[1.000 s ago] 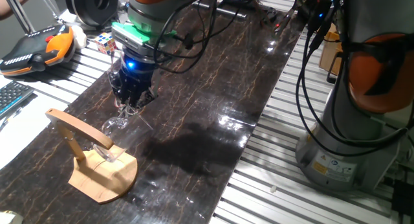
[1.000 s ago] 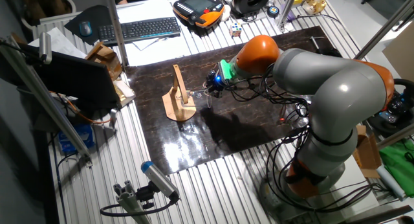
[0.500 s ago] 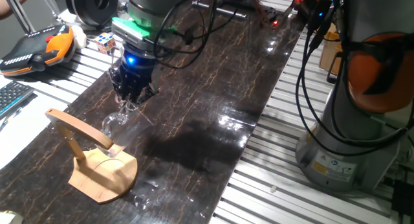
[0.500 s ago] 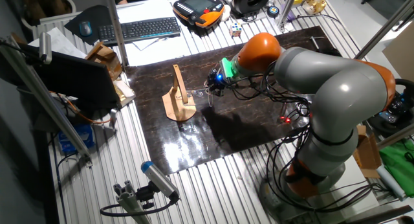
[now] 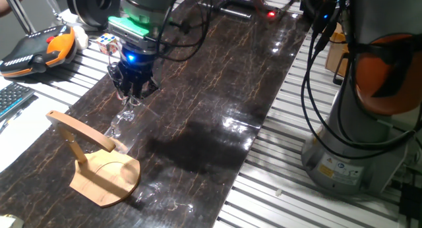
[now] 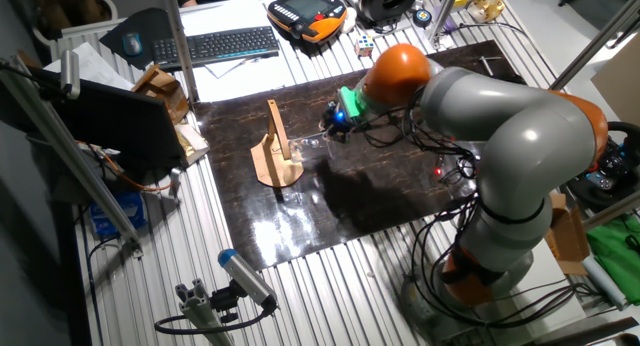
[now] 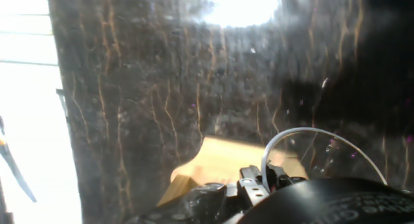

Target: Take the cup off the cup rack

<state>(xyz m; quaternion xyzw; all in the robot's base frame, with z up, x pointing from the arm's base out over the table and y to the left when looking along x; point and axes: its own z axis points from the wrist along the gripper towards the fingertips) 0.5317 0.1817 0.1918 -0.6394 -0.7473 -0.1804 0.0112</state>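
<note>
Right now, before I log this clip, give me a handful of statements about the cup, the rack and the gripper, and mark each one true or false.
1. The gripper is shut on the cup. True.
2. The cup hangs on the top arm of the cup rack. False: it is off the rack, held in the air beside it.
3. The rack stands upright on the dark table. True.
4. The cup is opaque and orange. False: it is clear glass; the table shows through it.
5. In the hand view the cup's rim shows with the pale wood of the rack behind it. True.
6. A keyboard lies on the dark table next to the rack. False: it lies beyond the table's edge.
</note>
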